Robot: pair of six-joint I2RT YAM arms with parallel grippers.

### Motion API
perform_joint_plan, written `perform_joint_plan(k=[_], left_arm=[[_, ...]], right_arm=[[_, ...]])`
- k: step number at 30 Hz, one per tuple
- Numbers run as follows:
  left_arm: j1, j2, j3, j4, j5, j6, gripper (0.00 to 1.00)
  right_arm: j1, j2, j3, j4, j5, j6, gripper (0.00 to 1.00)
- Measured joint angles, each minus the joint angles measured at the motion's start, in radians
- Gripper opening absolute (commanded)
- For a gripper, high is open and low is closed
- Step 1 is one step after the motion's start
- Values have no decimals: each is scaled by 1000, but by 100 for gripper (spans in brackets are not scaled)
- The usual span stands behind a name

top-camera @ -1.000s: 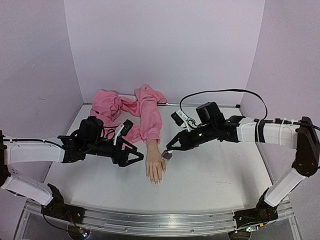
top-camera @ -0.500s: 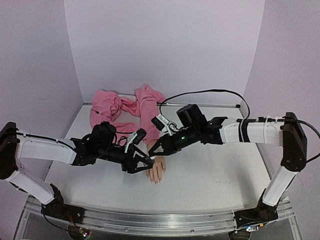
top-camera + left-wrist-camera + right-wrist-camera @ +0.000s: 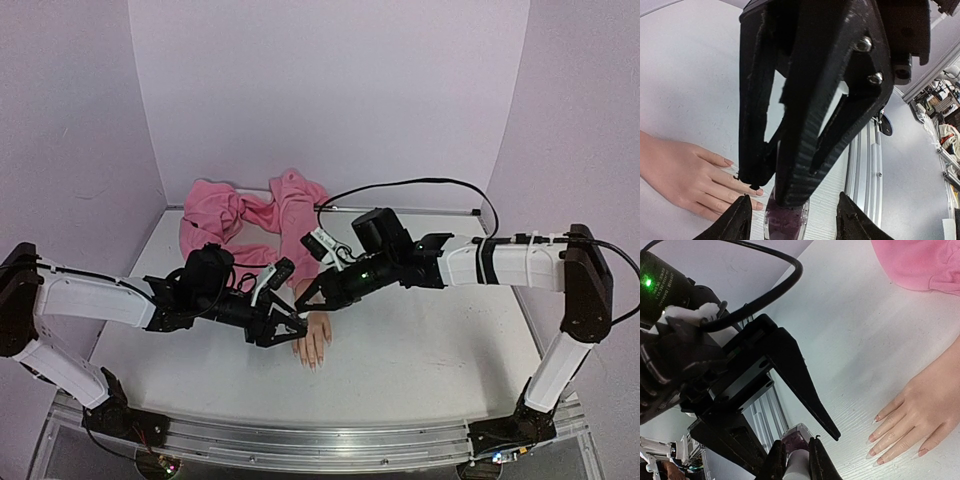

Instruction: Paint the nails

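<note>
One hand [image 3: 316,340] lies palm-down on the bench [image 3: 430,350], about mid-width and nearer the front edge than the back wall. Its long axis runs far-to-near in the top view. The wrist is at the far end, going into the pink sleeve [image 3: 295,225]. The fingers point at the near edge, toward the arm bases, slightly spread. The nails [image 3: 871,438] face up at the near tips, pale pinkish, too small in the top cam to tell apart.

L gripper [image 3: 292,328] comes in low from the left, over the hand's left side. R gripper [image 3: 306,303] reaches in from the right, its tip overlapping the hand's far end in that view. From above the two crowd together, and what's btwn them is hidden.

The wrist cams fill that in.
- **R cam:** R jaws are pressed onto the pale top end of a small bottle [image 3: 797,433] w/ dark purple contents. L jaws are spread either side of it, w/ a gap on each side. The hand sits off to the right, fingertips aimed toward the bottle, near but not touching.
- **L cam:** the same bottle sits low in frame btwn L's two fingertips [image 3: 740,222], touching neither. R's black fingers [image 3: 805,125] come down onto it from above. Three fingers w/ nails show at the left edge.

Can't tell if the bottle's base rests on the bench. The sleeve shows only in the top and R cams.
</note>
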Motion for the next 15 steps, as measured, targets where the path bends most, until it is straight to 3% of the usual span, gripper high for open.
perform_joint_plan(k=[9,11,13,15], left_arm=[[0,2,0,3,1,7,25],[0,2,0,3,-2,11,27],[0,2,0,2,-3,20,41],[0,2,0,3,-5,26,46]], right_arm=[[5,0,1,0,0,0,0],[7,0,1,0,-1,0,0],[8,0,3,0,-1,0,0],[9,0,3,1,-1,0,0]])
